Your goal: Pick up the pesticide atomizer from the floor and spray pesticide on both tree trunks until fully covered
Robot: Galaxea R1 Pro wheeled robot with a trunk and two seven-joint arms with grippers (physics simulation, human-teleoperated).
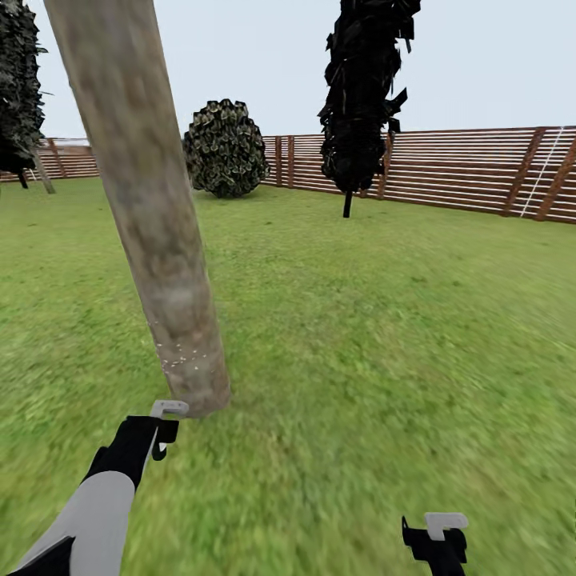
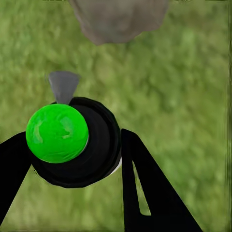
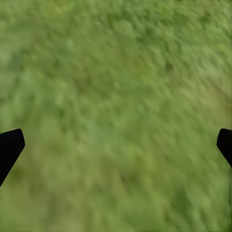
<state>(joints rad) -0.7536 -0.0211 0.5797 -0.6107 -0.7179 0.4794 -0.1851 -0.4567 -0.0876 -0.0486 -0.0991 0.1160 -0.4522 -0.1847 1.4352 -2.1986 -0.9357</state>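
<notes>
A thick, leaning tree trunk [image 1: 152,224] of mottled beige-grey bark rises from the lawn at the left. Fine white pesticide specks [image 1: 182,356] dot the bark low down, just above its base. My left gripper [image 1: 162,440] hangs close in front of the trunk's base. In the left wrist view this gripper [image 2: 72,145] is shut on the pesticide atomizer [image 2: 77,145], a black round body with a bright green cap [image 2: 57,133] and a grey nozzle [image 2: 63,86] aimed toward the trunk base [image 2: 118,19]. My right gripper [image 1: 438,544] is low at the right, open over bare grass [image 3: 116,96].
A brown slatted fence [image 1: 480,172] runs along the back and right. A round dark shrub [image 1: 226,149] and a narrow dark cypress-like tree [image 1: 360,96] stand before it; another dark tree [image 1: 18,88] is at far left. Open lawn [image 1: 384,336] spreads right of the trunk.
</notes>
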